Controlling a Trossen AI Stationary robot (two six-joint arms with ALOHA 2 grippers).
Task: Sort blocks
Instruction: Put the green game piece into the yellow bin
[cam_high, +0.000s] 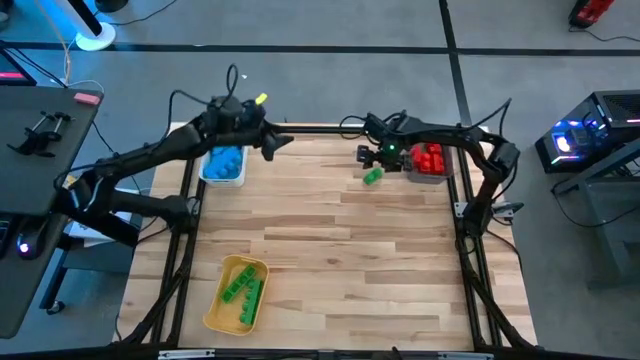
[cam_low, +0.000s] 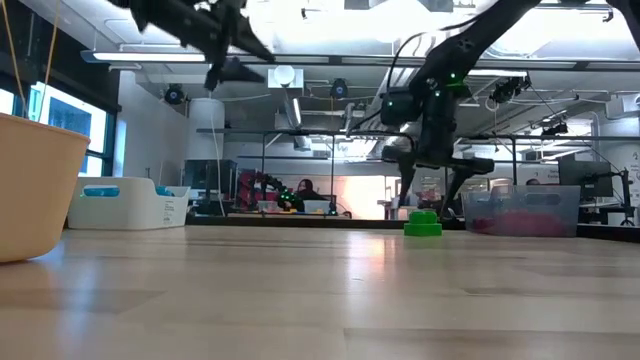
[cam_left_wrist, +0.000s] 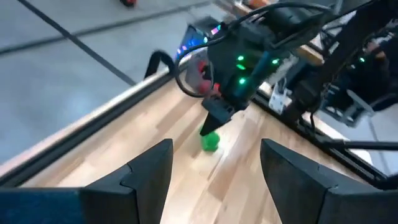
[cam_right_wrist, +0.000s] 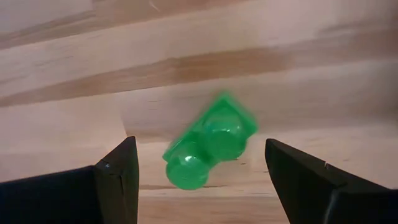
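Green block (cam_right_wrist: 208, 141) lying loose on the table (cam_high: 340, 250), framed between the partly open, empty right gripper (cam_right_wrist: 199, 180) for grasping; left gripper (cam_left_wrist: 214, 180) held open, empty, aside.

A green block (cam_high: 373, 176) lies on the pale striped wood table (cam_high: 340, 250). The white tray (cam_high: 222, 166) holds blue blocks (cam_high: 226, 159), the grey tray (cam_high: 429, 176) red blocks (cam_high: 430, 158), the yellow tray (cam_high: 222, 305) green blocks (cam_high: 242, 288).

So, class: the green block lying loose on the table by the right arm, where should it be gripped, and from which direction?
Grip the green block across its two long flat sides, coming straight down from above. It lies flat on the table, studs up and skewed, so the right gripper, hanging open right over it, probably needs to turn its wrist to square up with those sides.
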